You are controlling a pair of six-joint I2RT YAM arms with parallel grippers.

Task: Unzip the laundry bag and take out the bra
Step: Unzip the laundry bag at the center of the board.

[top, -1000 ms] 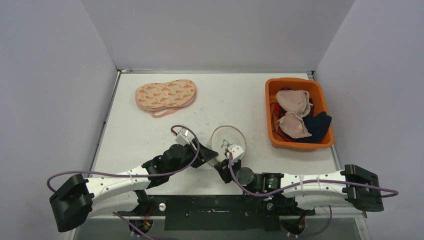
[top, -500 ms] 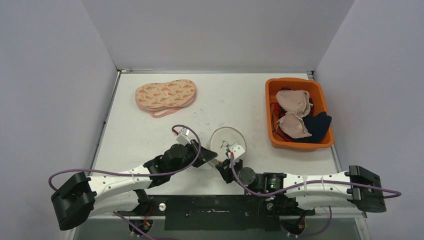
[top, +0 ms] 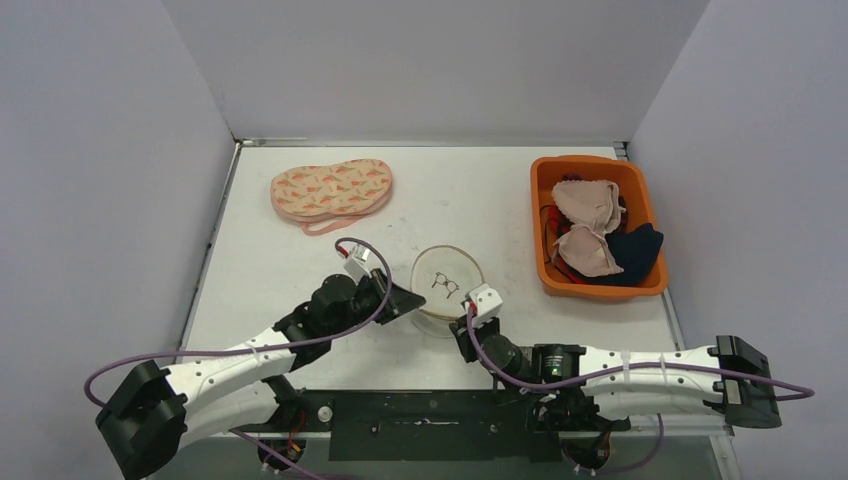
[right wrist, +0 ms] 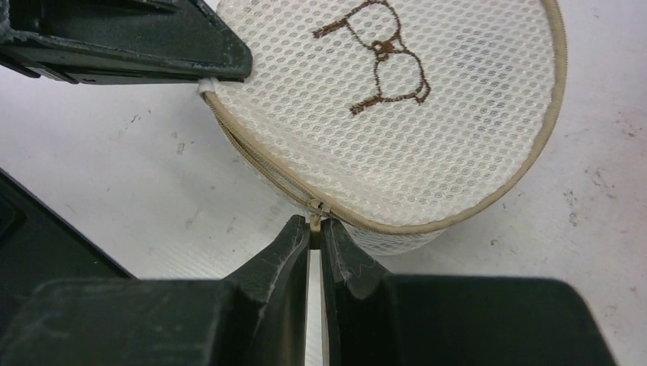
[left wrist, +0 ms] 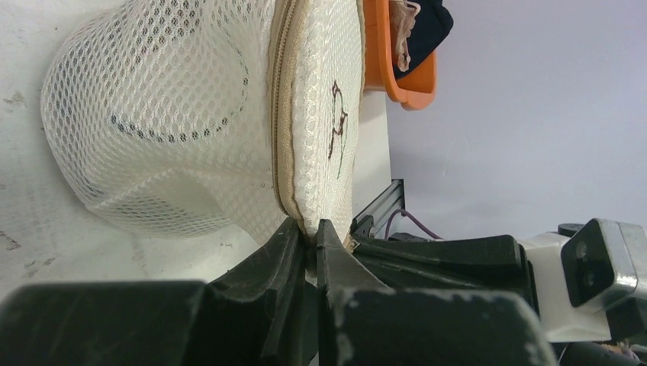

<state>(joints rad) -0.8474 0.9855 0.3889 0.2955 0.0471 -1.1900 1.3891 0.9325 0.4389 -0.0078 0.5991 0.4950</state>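
A white tabletop (top: 280, 265), scuffed with small dark marks, is filling the floor of a booth whose plain pale grey-lavender walls (top: 430, 70) are closing it in on three sides. A flat peach fabric pouch printed with carrots (top: 332, 190) is lying towards the far left. A rectangular orange plastic bin (top: 538, 215) is sitting at the far right, holding beige bras (top: 585, 225) and a dark navy garment (top: 637, 250).

The round white mesh laundry bag (top: 447, 283) is standing near the table's front edge, between the two arms. The left gripper (left wrist: 309, 229) is pinching the bag's rim at the seam, its jaws pressed together on the mesh edge. The right gripper (right wrist: 314, 229) is clamping the small beige zipper pull (right wrist: 314, 207) on the side of the bag nearest the robot.

The mesh is hiding the contents. Only faint dark curved lines are showing through the side wall in the left wrist view, too vague to name. The bin's contents are overlapping, and the arm bases are being cut off at the bottom of the overhead view.

The bag is drum-shaped, its axis standing upright and its flat lid, stitched with a brown bra outline (right wrist: 381, 49), facing up. The beige zipper (right wrist: 259, 171) is running around the rim just below the lid.
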